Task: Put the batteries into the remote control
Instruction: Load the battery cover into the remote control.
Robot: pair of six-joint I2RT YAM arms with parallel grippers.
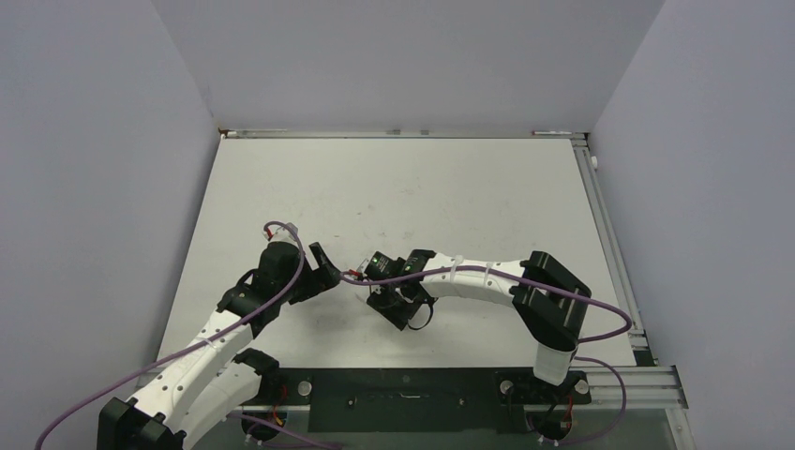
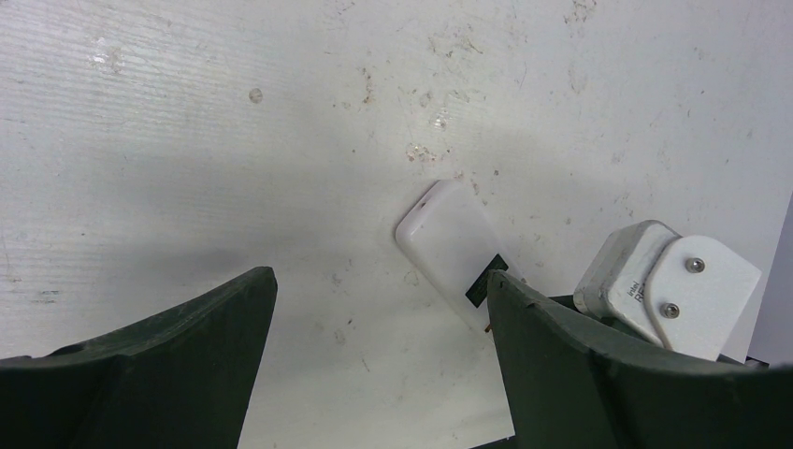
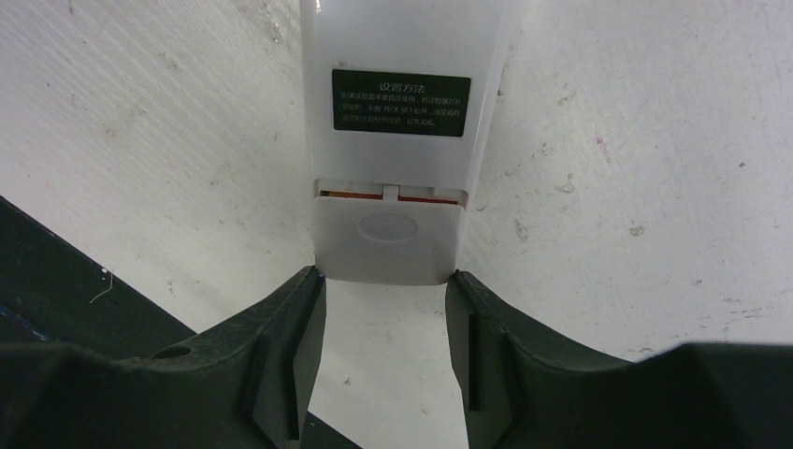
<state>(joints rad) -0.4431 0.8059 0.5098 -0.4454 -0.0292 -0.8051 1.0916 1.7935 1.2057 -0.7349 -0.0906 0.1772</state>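
Right gripper (image 3: 385, 285) was clamped on the near end of the remote (image 3: 397, 140), one fingertip (image 3: 304, 309) on each side of it. The remote lay flat on the white table (image 3: 655, 140), plain back face up, with a dark label (image 3: 400, 101) of small white print across it. The battery cover (image 3: 385, 238) sat at the gripped end, not flush: there was a thin gap along its top edge. A sliver of red in that gap looked like the batteries (image 3: 351, 195) (too little visible to count them).

Left gripper (image 2: 381, 279) was wide open and held nothing, low over the table with both fingers apart. In its wrist view the remote lay just beside the right-hand finger (image 2: 598, 374), angled, its labelled end partly hidden behind that finger. A white block with two screws (image 2: 669, 281) showed past the finger.

From the top camera both arms met mid-table, grippers near each other. The remote itself couldn't be made out there.
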